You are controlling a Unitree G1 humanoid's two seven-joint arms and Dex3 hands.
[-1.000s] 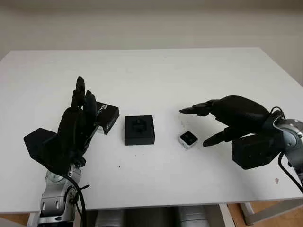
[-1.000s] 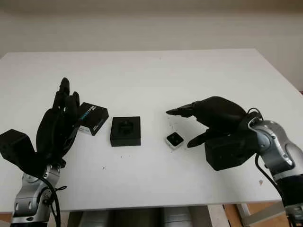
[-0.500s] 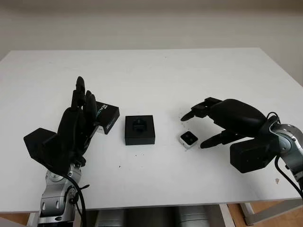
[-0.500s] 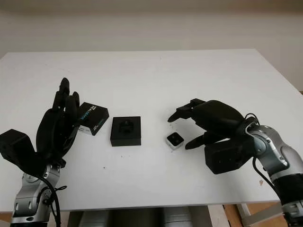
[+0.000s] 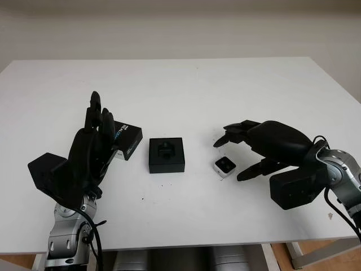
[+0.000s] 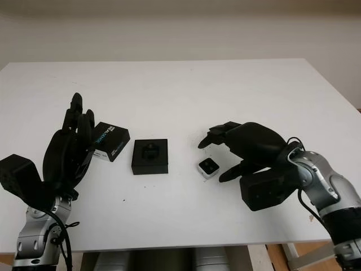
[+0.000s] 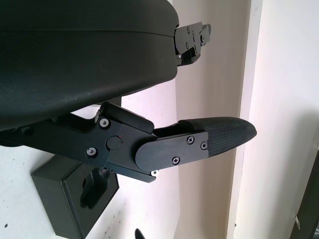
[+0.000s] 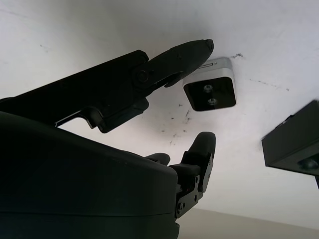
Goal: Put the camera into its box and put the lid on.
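A: Where is the camera [image 5: 224,166]?

B: On the worktop [image 5: 180,90], just right of the open box [image 5: 166,155]; the right hand [image 5: 248,152] arches over it, empty, fingers on either side but not touching.

A: And the left hand [image 5: 93,149]?

B: Open, upright beside the lid [image 5: 128,140] (well apart from the camera); the right is plainly nearer.

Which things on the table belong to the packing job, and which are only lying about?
Job:
small white square camera
open black square box
black printed lid
right hand, open over the camera
left hand, open beside the lid

Lying about:
nothing besides the white table
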